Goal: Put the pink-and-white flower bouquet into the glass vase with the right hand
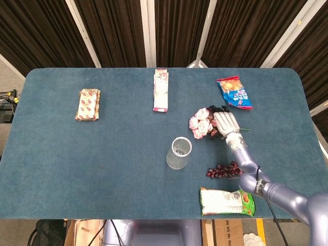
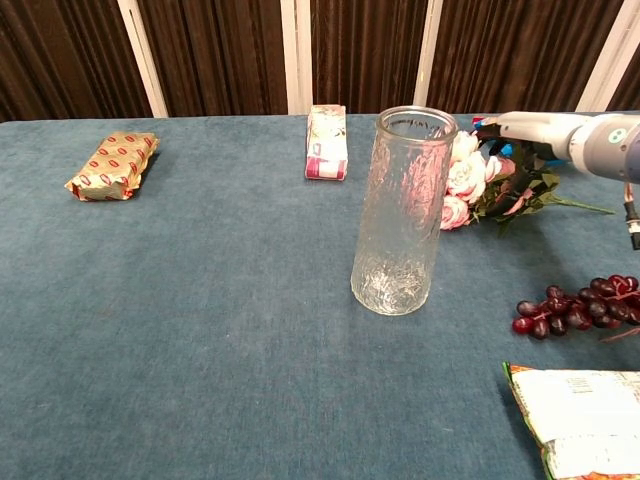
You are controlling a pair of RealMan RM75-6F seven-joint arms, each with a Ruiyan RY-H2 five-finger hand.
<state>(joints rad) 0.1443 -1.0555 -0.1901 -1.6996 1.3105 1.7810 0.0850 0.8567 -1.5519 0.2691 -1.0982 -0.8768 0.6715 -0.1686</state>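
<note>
Right hand, seen from above, lies over the stem end of the pink-and-white flower bouquet, fingers reaching onto the dark foliage; whether they have closed on the stems cannot be told from either view. In the chest view the same hand extends level above the leaves, and the bouquet rests on the bench with its blooms pointing toward the glass vase. The vase stands upright near the bench's middle, just left of the blooms, and holds nothing; its open mouth shows only clear glass. One vase, one bouquet. Other items, one of each: a tan patterned packet at far left, a pink-and-white carton at rear centre, a blue-and-red snack bag behind the bouquet, a bunch of dark grapes beside the right forearm, and a green-and-white snack bag at the near edge. The left hand appears in neither view.
</note>
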